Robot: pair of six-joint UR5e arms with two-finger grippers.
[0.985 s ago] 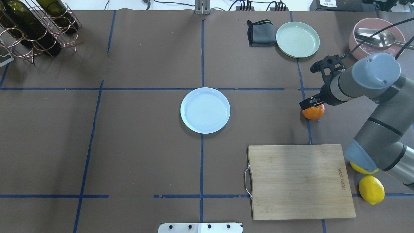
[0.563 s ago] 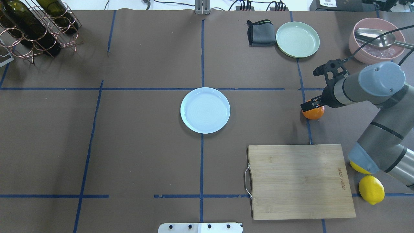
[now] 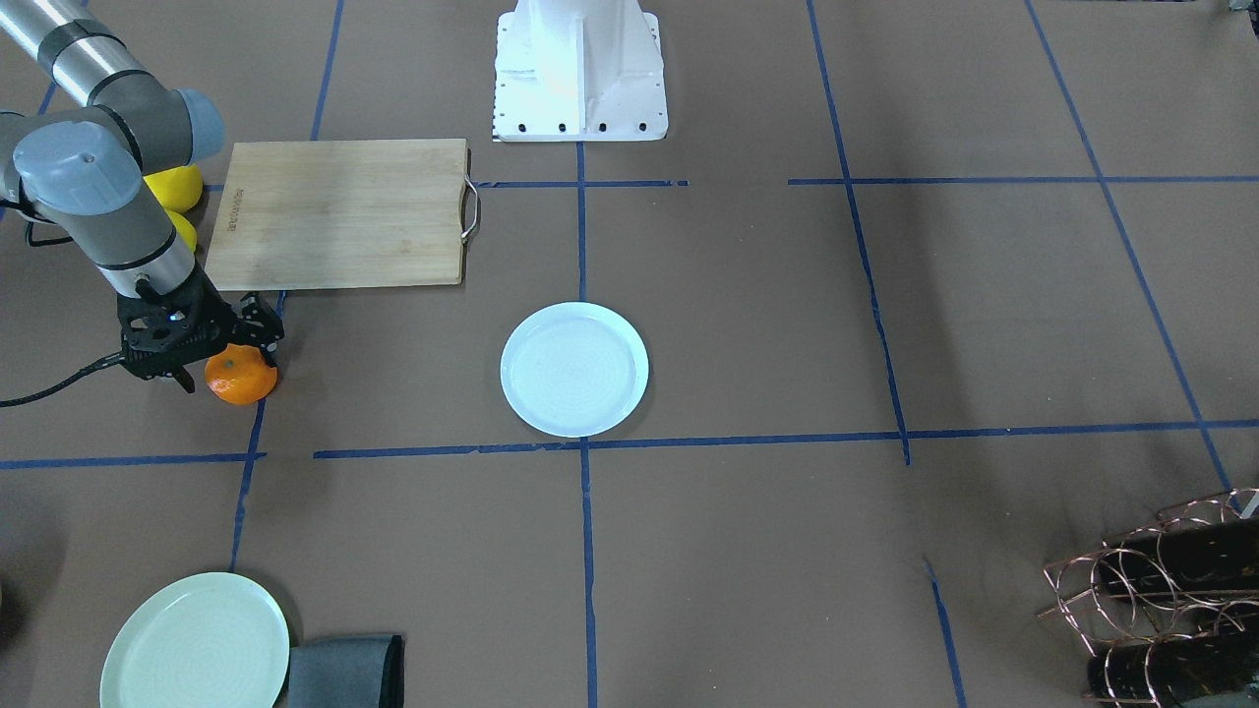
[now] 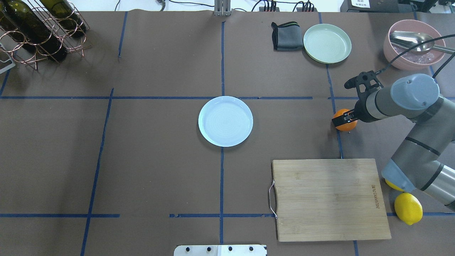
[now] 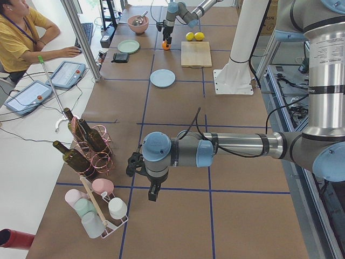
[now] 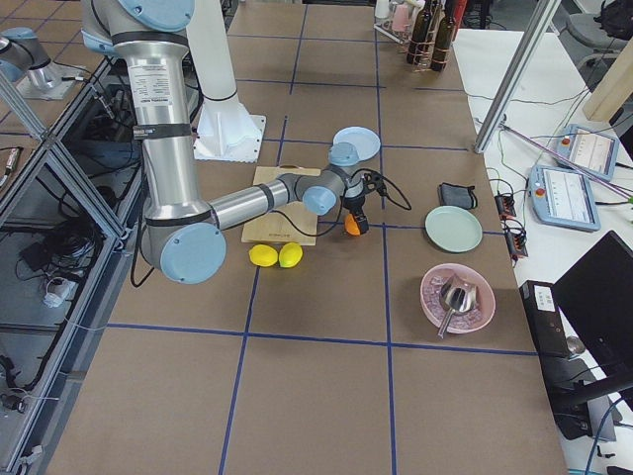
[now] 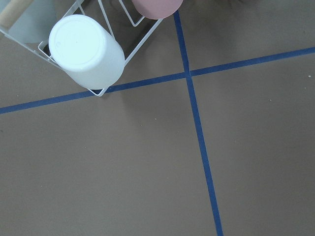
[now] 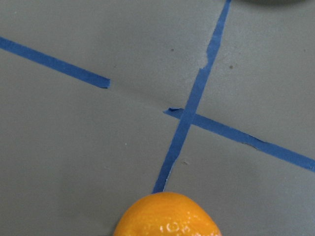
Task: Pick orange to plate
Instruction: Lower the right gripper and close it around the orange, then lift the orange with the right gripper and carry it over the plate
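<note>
The orange [image 4: 345, 124] lies on a blue tape line at the right of the table, also seen as orange [image 3: 239, 380] and at the bottom edge of the right wrist view as orange [image 8: 167, 216]. My right gripper [image 4: 343, 118] is down at it, open, with black fingers [image 3: 260, 327] on either side of the fruit. The plate [image 4: 225, 121], white and faintly bluish, sits empty at the table's middle, well to the left of the orange. My left gripper [image 5: 152, 194] hangs high over the table's far-left end; I cannot tell whether it is open or shut.
A wooden cutting board [image 4: 330, 199] lies near the orange, with two lemons [image 4: 408, 208] beside it under the right arm. A pale green plate [image 4: 327, 43], grey cloth [image 4: 287, 36] and pink bowl [image 4: 414, 44] stand behind. A cup rack [image 7: 86, 51] is by the left gripper.
My right wrist has dropped lower. The black finger that lay over the orange's top now crosses its side. The orange and plate have not moved.
</note>
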